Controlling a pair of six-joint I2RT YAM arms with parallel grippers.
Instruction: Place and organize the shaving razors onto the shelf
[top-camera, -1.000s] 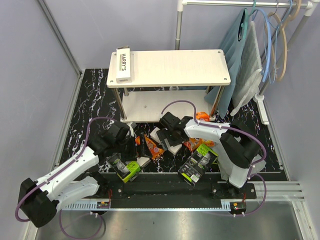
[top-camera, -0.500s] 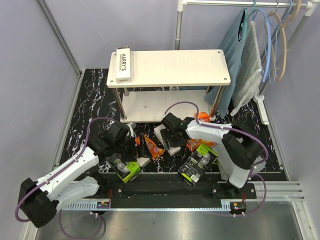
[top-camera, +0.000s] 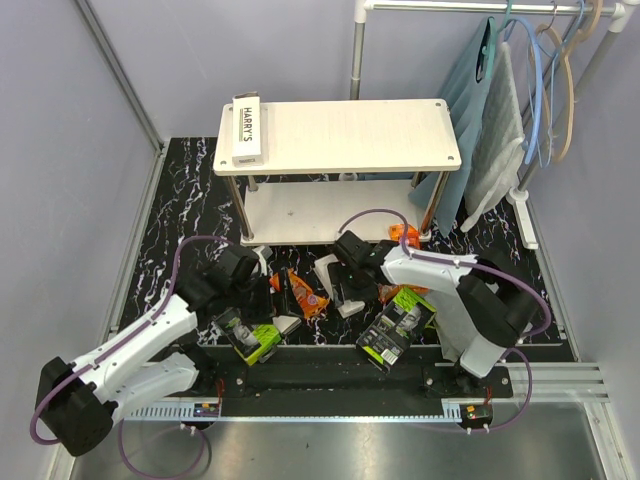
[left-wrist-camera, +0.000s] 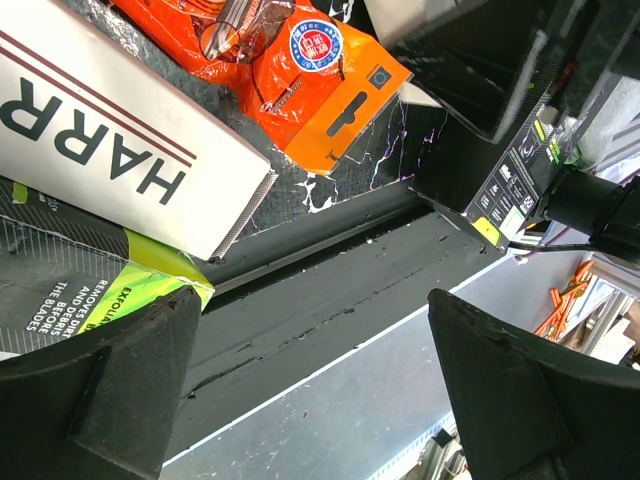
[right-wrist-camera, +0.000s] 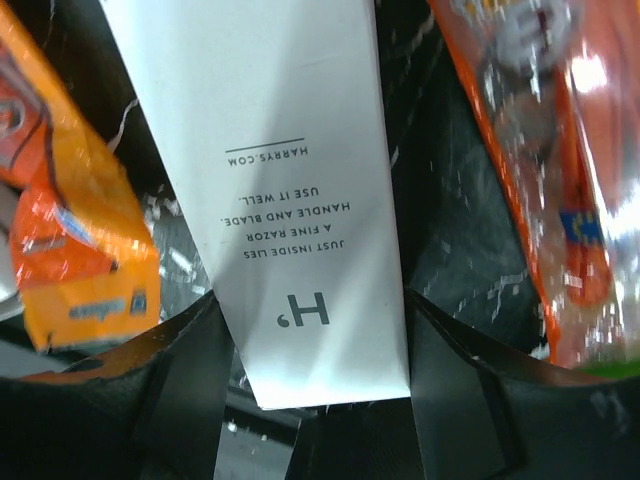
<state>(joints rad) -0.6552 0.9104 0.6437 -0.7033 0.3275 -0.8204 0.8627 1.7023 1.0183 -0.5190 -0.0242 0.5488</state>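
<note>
Pinching across the narrow width of a white HARRY'S box (right-wrist-camera: 280, 180), the right pincer (right-wrist-camera: 320, 350) has one finger against each long side, close to the end printed with the small "H'" mark. That box lies on the black marbled table (top-camera: 190, 200) just near of the shelf (top-camera: 340, 135), with orange packs (top-camera: 305, 295) on either side of it. Whether it is off the surface yet I cannot tell. The left pincer (left-wrist-camera: 320, 390) is spread wide with nothing between its fingers, hovering over the near edge of the table beside another HARRY'S carton (left-wrist-camera: 110, 140) and a lime-green blister pack (top-camera: 250, 338). One long box (top-camera: 247, 130) sits on the far left corner of the shelf's top board. The held box looks like light, stiff cardboard with a smooth finish, so it should lift easily. Its thin walls could dent under a hard squeeze, though, and the slick sides may slip. Because the hold is near one end, the free end will likely want to sag or swing. A grip nearer the middle would balance better. The glossy orange packs look soft and slippery and are best taken by a flat edge.
</note>
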